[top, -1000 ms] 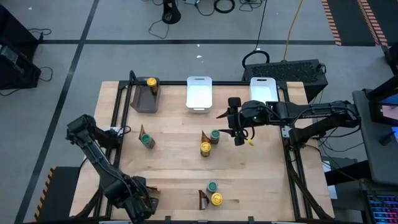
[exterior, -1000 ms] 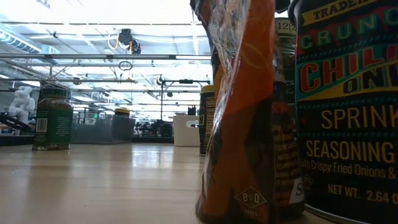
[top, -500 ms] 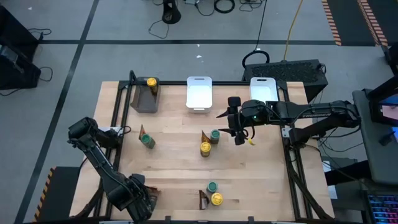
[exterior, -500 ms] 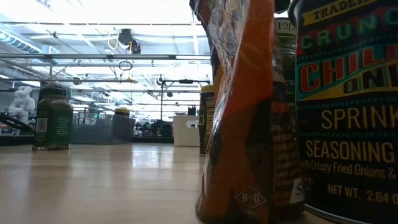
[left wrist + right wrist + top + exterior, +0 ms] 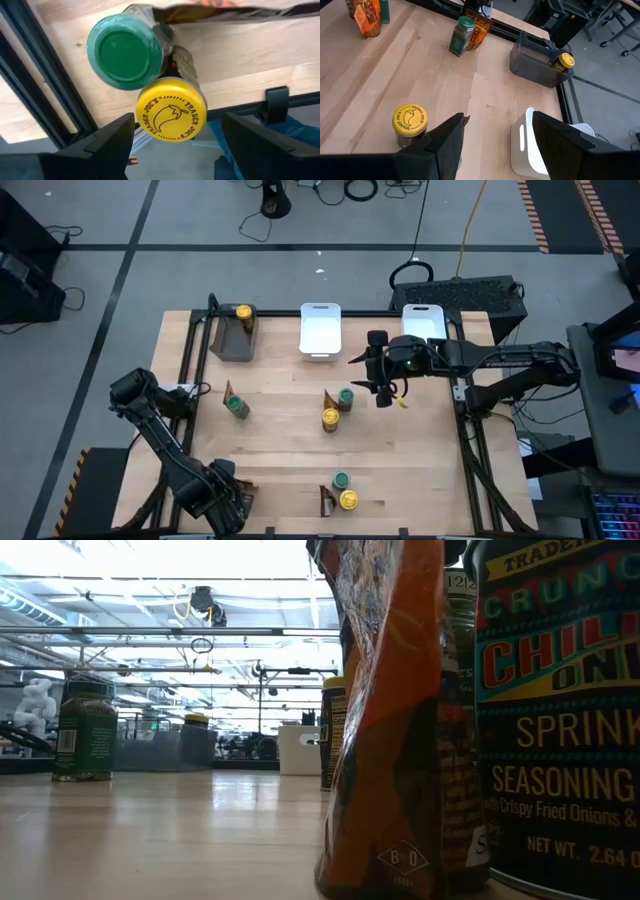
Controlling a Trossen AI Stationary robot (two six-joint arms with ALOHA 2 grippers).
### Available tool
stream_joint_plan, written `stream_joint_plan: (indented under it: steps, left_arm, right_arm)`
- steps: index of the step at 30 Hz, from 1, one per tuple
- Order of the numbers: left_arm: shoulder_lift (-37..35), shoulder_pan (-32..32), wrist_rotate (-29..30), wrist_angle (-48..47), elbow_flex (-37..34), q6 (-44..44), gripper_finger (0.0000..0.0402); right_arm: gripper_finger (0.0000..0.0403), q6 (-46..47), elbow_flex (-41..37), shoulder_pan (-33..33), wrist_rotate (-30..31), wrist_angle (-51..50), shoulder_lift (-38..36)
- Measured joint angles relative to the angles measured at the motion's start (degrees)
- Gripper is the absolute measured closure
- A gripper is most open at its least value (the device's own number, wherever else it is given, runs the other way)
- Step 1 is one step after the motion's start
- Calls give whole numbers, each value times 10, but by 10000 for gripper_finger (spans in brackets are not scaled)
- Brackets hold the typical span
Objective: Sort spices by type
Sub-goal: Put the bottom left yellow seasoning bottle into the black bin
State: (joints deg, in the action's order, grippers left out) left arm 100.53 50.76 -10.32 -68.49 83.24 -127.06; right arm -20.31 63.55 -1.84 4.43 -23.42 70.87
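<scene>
Over the table from above: the right gripper [image 5: 382, 385] hangs over the right half of the wooden table [image 5: 280, 440], just beside the right-hand white tray [image 5: 424, 323]. Its fingers stand apart with nothing between them; a small yellow bit shows by the cable at the back of the gripper, too small to make out.

The left gripper [image 5: 225, 505] sits low at the near left corner of the table, jaws spread and empty. Its wrist camera looks straight down on a green-lidded jar [image 5: 125, 51] and a yellow-lidded jar [image 5: 171, 110], both upright with lids facing the lens and touching each other, and a brown-orange packet [image 5: 220, 7] behind them.

Middle of the table: a yellow-lidded jar [image 5: 330, 418] and a green-lidded jar [image 5: 346, 396] stand upright side by side, an orange packet [image 5: 329, 397] on end just beside them.

Left of centre, another green-lidded jar [image 5: 238, 408] stands upright against a packet [image 5: 231, 392].

Far left at the back, the dark tray [image 5: 232, 340] holds one yellow-lidded jar [image 5: 243, 312] in its far end, upright.

The middle white tray [image 5: 320, 330] sits at the back edge.

Table-level camera: the near packet [image 5: 390, 710] stands with its long axis vertical, right beside a big-labelled jar [image 5: 560, 710]
</scene>
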Motion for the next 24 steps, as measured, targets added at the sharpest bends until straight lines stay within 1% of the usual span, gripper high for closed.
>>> stream_joint_plan:
  steps: [4, 11, 15, 24]
  left_arm:
    - [0, 0, 1, 12, -19, 5, 100]
    - [0, 3, -3, 75, -58, 5, 100]
    - [0, 4, -3, 95, -76, 4, 100]
    - [0, 4, -3, 110, -83, 9, 100]
  right_arm:
    - [184, -1, 0, 0, 0, 0, 0]
    - [184, 0, 0, 0, 0, 0, 0]
    - [184, -1, 0, 0, 0, -1, 0]
    - [184, -3, 0, 0, 0, -1, 0]
